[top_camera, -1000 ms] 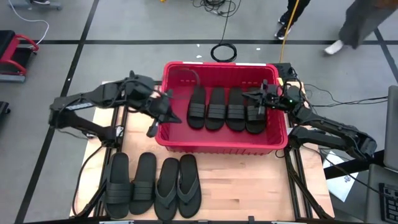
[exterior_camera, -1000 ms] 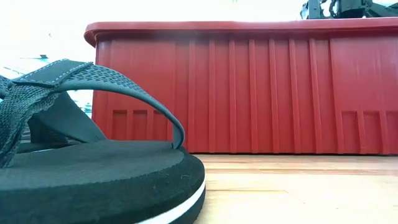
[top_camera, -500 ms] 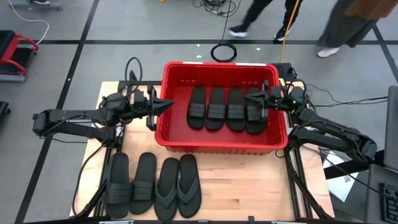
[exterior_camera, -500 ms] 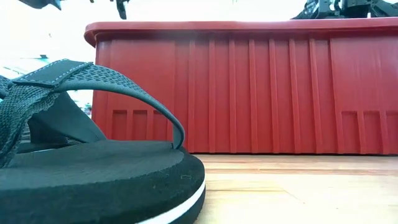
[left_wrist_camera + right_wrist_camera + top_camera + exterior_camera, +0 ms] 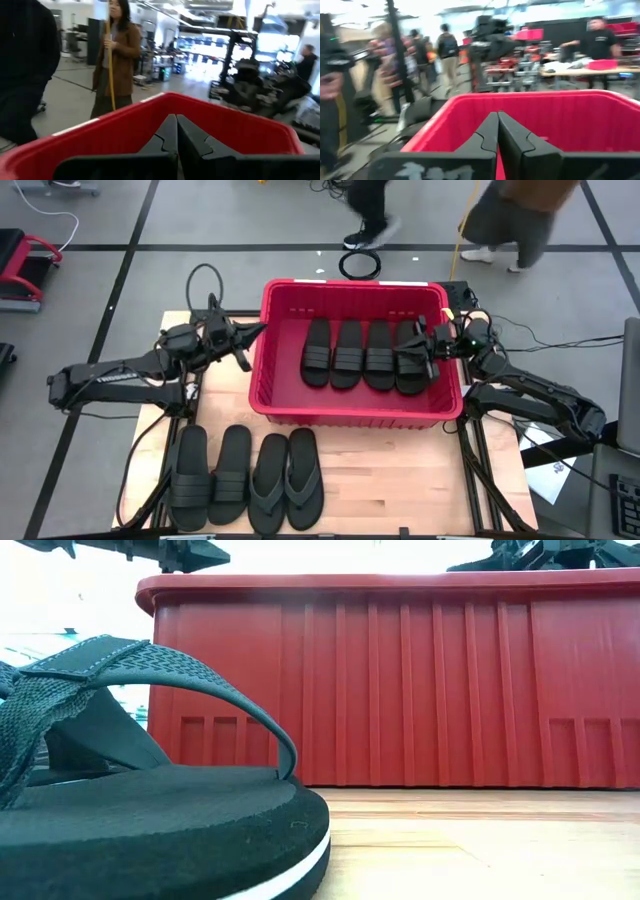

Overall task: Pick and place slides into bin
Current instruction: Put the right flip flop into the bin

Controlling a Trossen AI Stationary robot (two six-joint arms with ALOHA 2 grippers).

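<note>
High view: red bin (image 5: 258,395) at table centre, four ribbed-strap slides (image 5: 362,354) lying side by side on its floor. Four more on the bare wood in front of the bin: two strapped slides (image 5: 211,477) to the left, two flip-flops (image 5: 287,480) just beside them.

Left gripper (image 5: 262,331) hangs at the bin's left rim, fingers pressed together, nothing in them. Right gripper (image 5: 400,352) sits over the rightmost slide in the bin, also closed and empty; it does not touch the slide.

Low view: flip-flop (image 5: 150,830) close up, with a thick foam-like sole, white edge stripe and woven fabric thong arching clear of the footbed.

Handling judgement: light, soft, bends readily; rubbery surface likely grippy, not fragile. A sole pinched at one end would probably droop. Best hold: across the wide strap on the slides, or where the arched thong stands off the sole on the flip-flops. Jaws must open first.
</note>
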